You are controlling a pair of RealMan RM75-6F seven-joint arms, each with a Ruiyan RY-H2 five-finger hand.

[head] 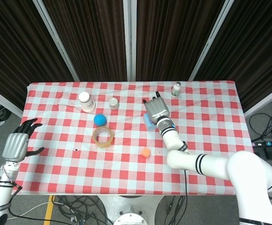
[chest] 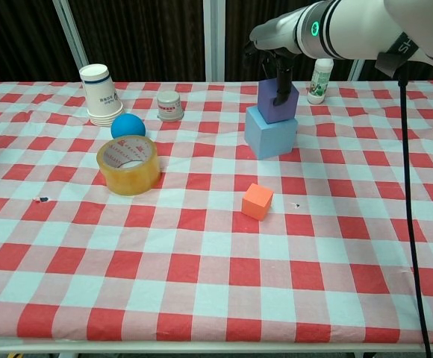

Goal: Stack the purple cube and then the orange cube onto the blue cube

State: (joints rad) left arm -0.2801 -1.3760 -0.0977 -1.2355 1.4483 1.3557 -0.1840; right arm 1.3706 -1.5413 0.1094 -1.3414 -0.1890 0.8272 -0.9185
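The purple cube (chest: 275, 104) sits on top of the blue cube (chest: 270, 132) at the back middle of the table. My right hand (chest: 276, 56) comes down on it from above, and its fingers (chest: 284, 83) still grip the cube's front and sides. In the head view my right hand (head: 156, 109) hides the purple cube, and only an edge of the blue cube (head: 147, 123) shows. The orange cube (chest: 257, 201) lies alone on the checked cloth in front of the stack. My left hand (head: 16, 143) hangs open off the table's left side, holding nothing.
A roll of tape (chest: 128, 165), a blue ball (chest: 128, 125), stacked paper cups (chest: 101, 93) and a small upturned cup (chest: 170, 106) stand at the left back. A white bottle (chest: 321, 77) stands just behind and right of the stack.
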